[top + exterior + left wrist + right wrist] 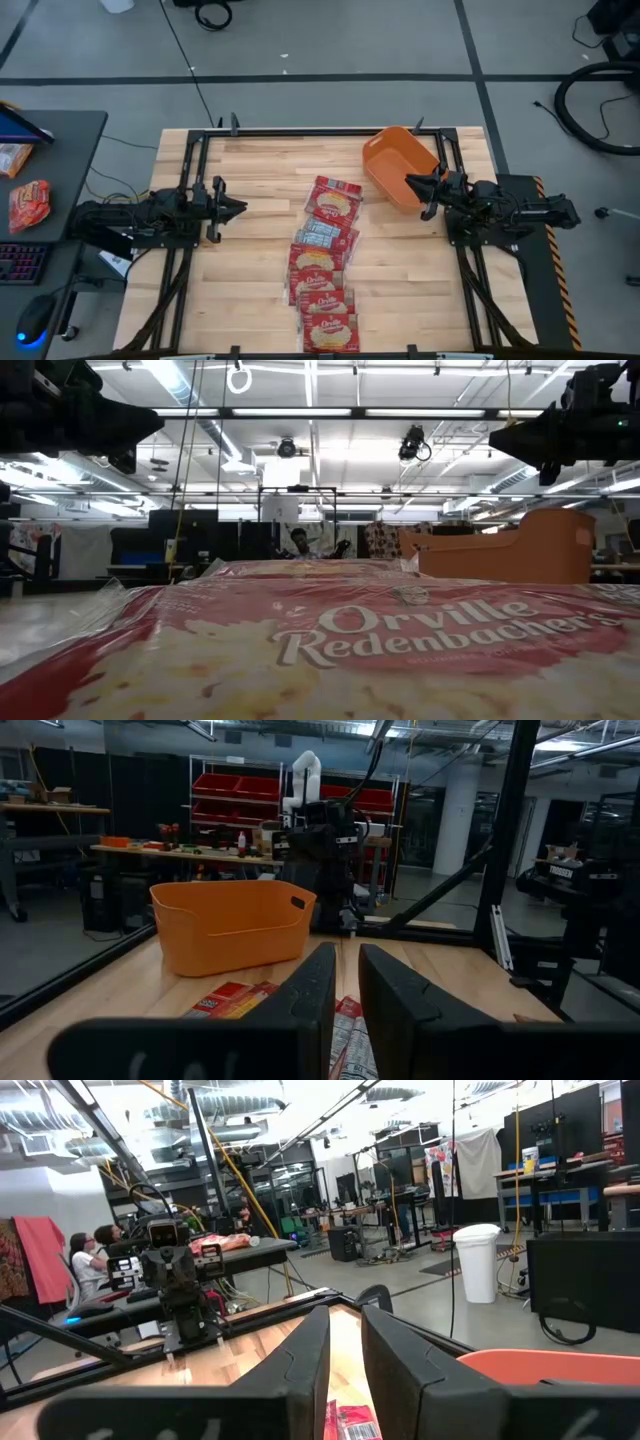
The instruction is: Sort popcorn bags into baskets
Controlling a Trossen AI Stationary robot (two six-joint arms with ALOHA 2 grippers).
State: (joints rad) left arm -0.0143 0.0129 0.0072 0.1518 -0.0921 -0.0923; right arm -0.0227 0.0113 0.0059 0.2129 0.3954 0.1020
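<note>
Several red popcorn bags (pixel 325 265) with cream-yellow labels lie flat and overlapping in a row down the table's middle, from near the basket to the near edge; one shows a white-and-blue back (pixel 318 233). The nearest bag fills the low view (pixel 330 650). The orange basket (pixel 372 152) stands on the table at the far right, also visible in the left wrist view (pixel 230 925). My left gripper (pixel 240 208) hovers slightly open left of the row. My right gripper (pixel 408 181) hovers slightly open above the basket's near wall. Both touch nothing.
A black metal frame (pixel 300 131) borders the table. A grey desk at the left holds an orange-red snack pouch (pixel 28 203), a keyboard and a mouse. Bare wood lies on either side of the row. People sit in the room beyond (pixel 85 1250).
</note>
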